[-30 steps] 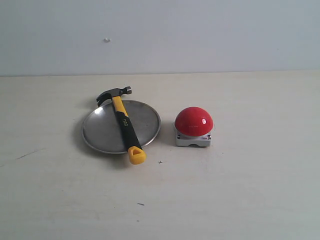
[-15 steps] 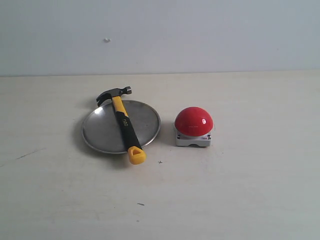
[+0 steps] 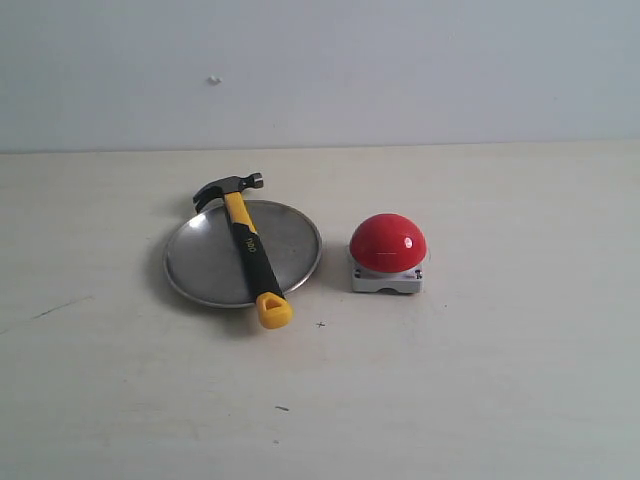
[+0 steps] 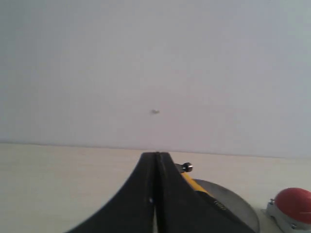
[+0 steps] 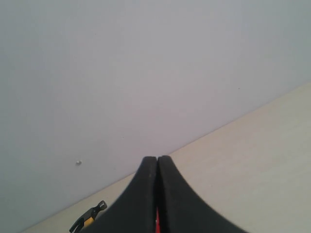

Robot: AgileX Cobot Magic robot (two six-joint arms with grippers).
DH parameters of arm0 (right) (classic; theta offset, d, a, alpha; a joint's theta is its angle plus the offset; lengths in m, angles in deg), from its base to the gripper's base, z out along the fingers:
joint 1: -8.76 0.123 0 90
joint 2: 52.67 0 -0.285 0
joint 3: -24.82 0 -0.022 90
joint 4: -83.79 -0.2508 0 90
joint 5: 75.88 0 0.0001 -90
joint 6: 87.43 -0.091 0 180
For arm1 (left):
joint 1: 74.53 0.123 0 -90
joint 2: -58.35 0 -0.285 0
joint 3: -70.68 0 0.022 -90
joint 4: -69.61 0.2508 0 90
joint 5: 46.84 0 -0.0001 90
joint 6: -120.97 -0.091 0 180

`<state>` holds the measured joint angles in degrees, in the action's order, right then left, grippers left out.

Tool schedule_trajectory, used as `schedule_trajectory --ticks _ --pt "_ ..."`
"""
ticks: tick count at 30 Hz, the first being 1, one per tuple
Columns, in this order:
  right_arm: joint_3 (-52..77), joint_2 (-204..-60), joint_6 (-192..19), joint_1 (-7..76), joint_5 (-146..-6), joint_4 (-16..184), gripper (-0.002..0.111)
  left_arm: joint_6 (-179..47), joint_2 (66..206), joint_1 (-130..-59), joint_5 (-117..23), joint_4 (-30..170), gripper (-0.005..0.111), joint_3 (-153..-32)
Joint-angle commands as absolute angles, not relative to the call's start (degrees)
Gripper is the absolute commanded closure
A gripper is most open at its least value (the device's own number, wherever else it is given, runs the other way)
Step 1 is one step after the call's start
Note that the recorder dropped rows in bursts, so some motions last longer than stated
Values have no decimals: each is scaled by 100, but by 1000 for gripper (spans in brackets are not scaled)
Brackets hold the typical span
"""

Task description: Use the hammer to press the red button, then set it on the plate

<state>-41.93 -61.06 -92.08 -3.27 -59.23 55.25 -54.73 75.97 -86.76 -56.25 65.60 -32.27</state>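
Note:
The hammer (image 3: 245,243) lies across the silver plate (image 3: 205,262), its dark head past the far rim and its yellow looped end over the near rim. The red button (image 3: 387,243) on its grey base sits just right of the plate. Neither arm shows in the exterior view. My left gripper (image 4: 156,154) is shut with nothing in it, well back from the table; past it I see the hammer (image 4: 190,181), the plate (image 4: 233,206) and the red button (image 4: 294,203). My right gripper (image 5: 157,158) is shut and empty too, with the hammer (image 5: 87,217) far off.
The things rest on a pale wooden table (image 3: 480,380) that meets a plain white wall (image 3: 400,70) at the back. A few small dark marks (image 3: 281,408) dot the tabletop in front of the plate.

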Motion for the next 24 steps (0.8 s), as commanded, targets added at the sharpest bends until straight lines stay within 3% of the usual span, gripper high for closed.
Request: schedule_trajectory --ticks 1,10,24 --pt "-4220 -6130 -9196 -329 -5936 5539 108 -5241 7503 -8210 -5301 7074 107 -3210" --pt "-4220 -6130 -9196 -329 -5936 5539 108 -4809 6645 -8074 -4873 7625 107 -3210" --pt "-4220 -6130 -9196 -329 -5936 5539 108 -4654 6614 -8074 -4779 7625 107 -3210"
